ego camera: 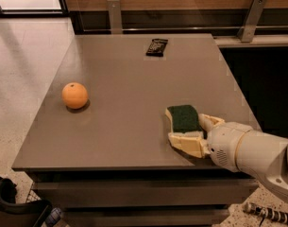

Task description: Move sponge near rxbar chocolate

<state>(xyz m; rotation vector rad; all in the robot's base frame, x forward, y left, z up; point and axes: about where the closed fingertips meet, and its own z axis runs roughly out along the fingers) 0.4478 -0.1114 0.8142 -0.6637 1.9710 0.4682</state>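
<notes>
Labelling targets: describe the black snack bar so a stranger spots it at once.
On the grey square table, at the far edge right of centre, lies a small flat black-wrapped snack bar. The round orange fruit and the green-topped sponge, by the robot's cream tool at the near right, are thicker and brightly coloured.

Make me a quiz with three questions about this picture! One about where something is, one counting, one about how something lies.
1. Where is the gripper? A on the floor; B at the sponge, by the table's near right edge; C at the far left corner.
2. How many things lie on the table? A one; B three; C five.
3. Which sponge side faces up? A green; B yellow; C neither, it stands on edge.
Answers: B, it sits against the sponge; B, orange, sponge, rxbar chocolate; A, the dark green top shows.
</notes>
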